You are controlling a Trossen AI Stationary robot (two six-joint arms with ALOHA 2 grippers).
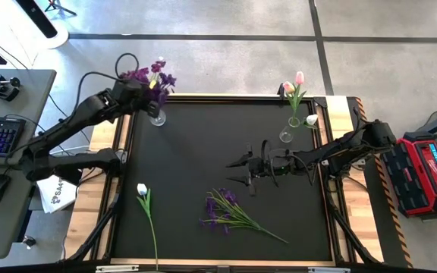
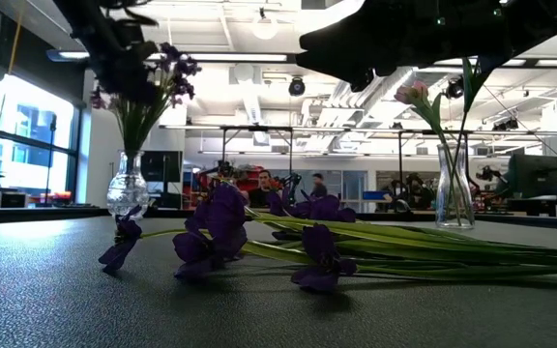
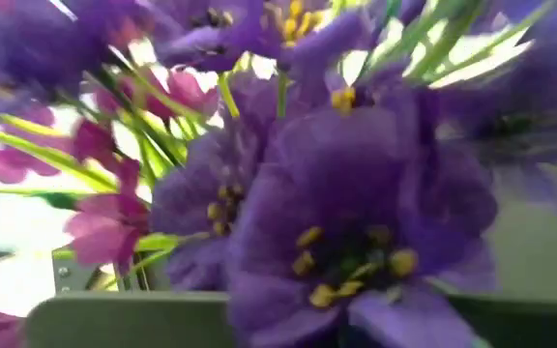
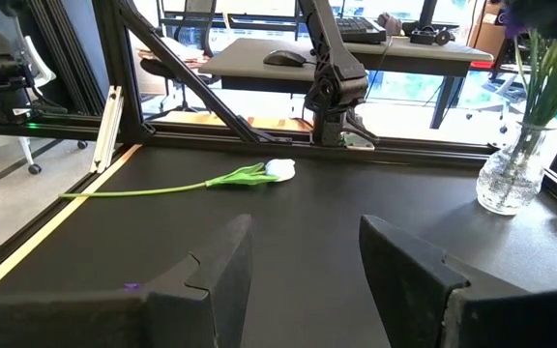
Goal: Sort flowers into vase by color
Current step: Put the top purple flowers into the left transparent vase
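The left arm reaches from the frame's left edge up toward the upper left of the high view, its left gripper (image 1: pixel 149 89) at the far end; its fingers cannot be made out. The right arm stretches in from the right edge toward centre, the right gripper (image 1: pixel 243 171) spread wide, fingers (image 4: pixel 409 261) apart.

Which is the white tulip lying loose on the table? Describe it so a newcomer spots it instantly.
Start at the black table in the high view and go to its front left part, below the vase of purple flowers. There lies a white tulip, flat and alone, its bud pointing toward that vase. The loose purple bunch to its right is clustered; this is one white bud on one stem.
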